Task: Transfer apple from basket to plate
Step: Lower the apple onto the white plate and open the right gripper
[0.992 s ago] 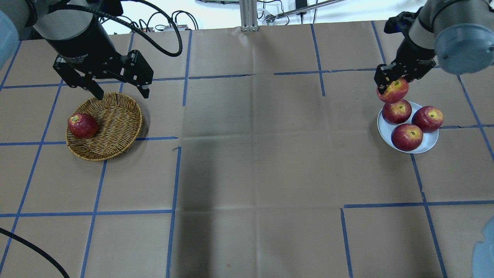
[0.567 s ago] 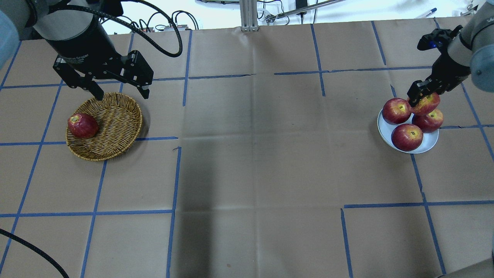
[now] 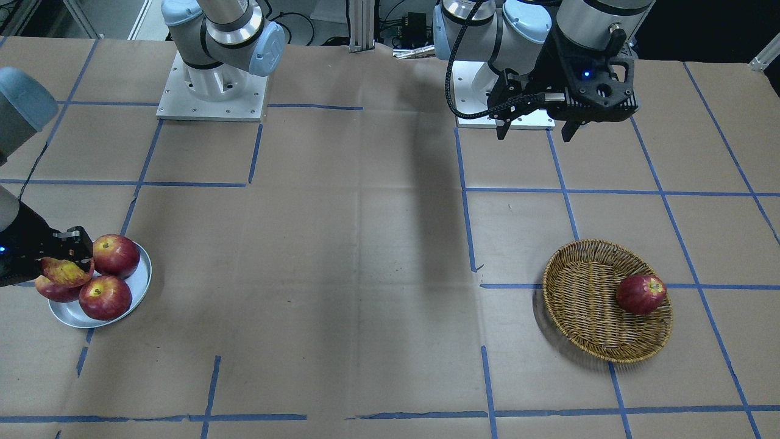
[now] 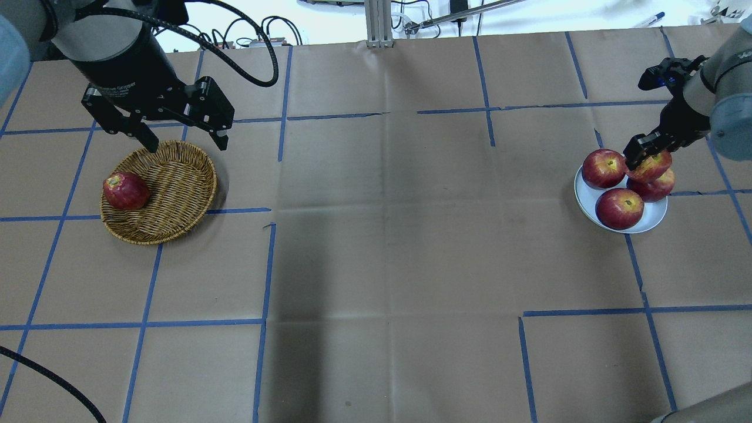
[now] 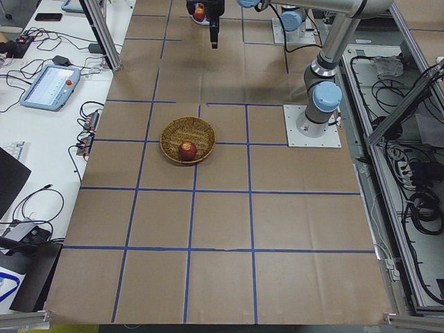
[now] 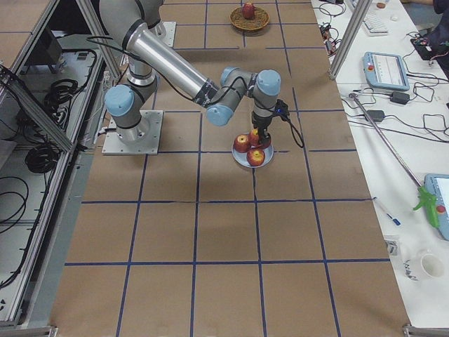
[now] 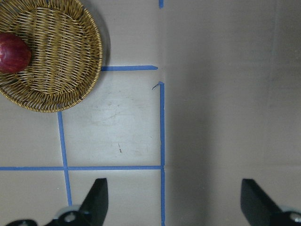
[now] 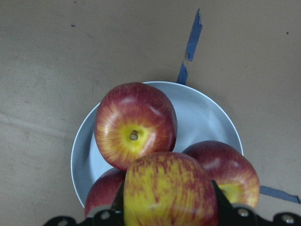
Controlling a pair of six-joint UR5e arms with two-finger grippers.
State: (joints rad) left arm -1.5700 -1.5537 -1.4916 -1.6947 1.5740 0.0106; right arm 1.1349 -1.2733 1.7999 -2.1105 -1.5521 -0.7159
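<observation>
While the right hand (image 4: 644, 155) clamps it between its two fingers, the red apple with broad yellow streaks and patches (image 8: 167, 188) hangs low over the small round pale blue plate (image 8: 202, 113). In the wrist view one finger presses on each flank, and the apple fills the gap between them. The face turned upward is mottled, more yellow than red. Beneath it, three redder apples (image 4: 620, 208) crowd the plate. It overlaps two of them, though I cannot tell whether it touches them. Well apart, across the brown paper-covered worktop with blue tape lines (image 4: 382, 235), the left hand (image 4: 187, 145) hangs raised with its fingers spread wide and holds nothing. It is beside the round woven wicker basket (image 4: 176, 182), where a dark red apple (image 4: 125, 191) lies against the rim.
</observation>
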